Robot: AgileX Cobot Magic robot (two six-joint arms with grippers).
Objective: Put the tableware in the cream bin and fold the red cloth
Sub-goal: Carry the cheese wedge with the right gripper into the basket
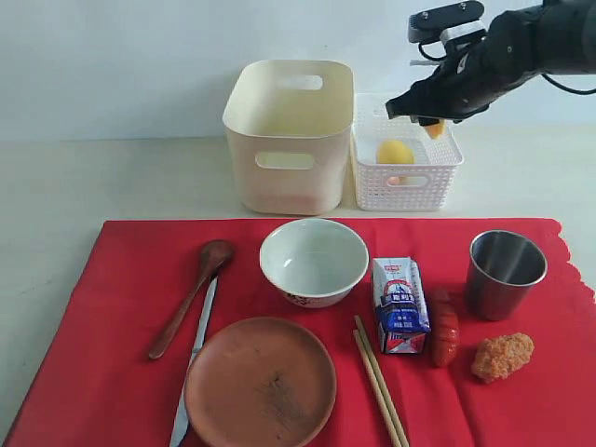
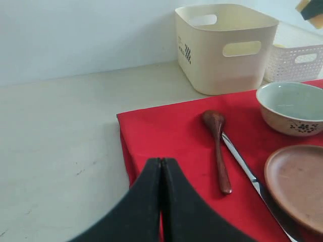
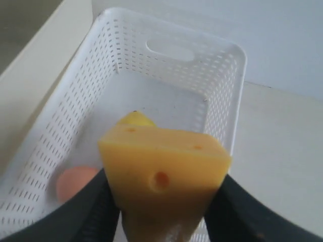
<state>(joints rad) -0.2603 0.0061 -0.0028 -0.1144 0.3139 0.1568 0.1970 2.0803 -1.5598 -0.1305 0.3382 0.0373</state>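
Hold the right claw (image 1: 430, 116), pinching the yellow cheese wedge (image 3: 161, 171), above the white perforated basket (image 1: 405, 191); lower beside the lemon (image 1: 395, 152), then release, well off the cream bin (image 1: 289, 191). Leave the left claw (image 2: 161, 166) pressed together over the red cloth (image 1: 121, 279), with bowl (image 1: 314, 259), plate (image 1: 260, 382) and steel cup (image 1: 506, 272) on it.

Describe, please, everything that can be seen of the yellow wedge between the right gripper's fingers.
The yellow wedge looks like a toy piece of cheese: matte, of foam or plastic as it seems, with a flat top face and small round orange-tinted holes. The right gripper clamps it from both sides with its black fingers. It hangs in the air over the white perforated basket and touches only those fingers. Under it in the basket lie a lemon and a pale orange egg.
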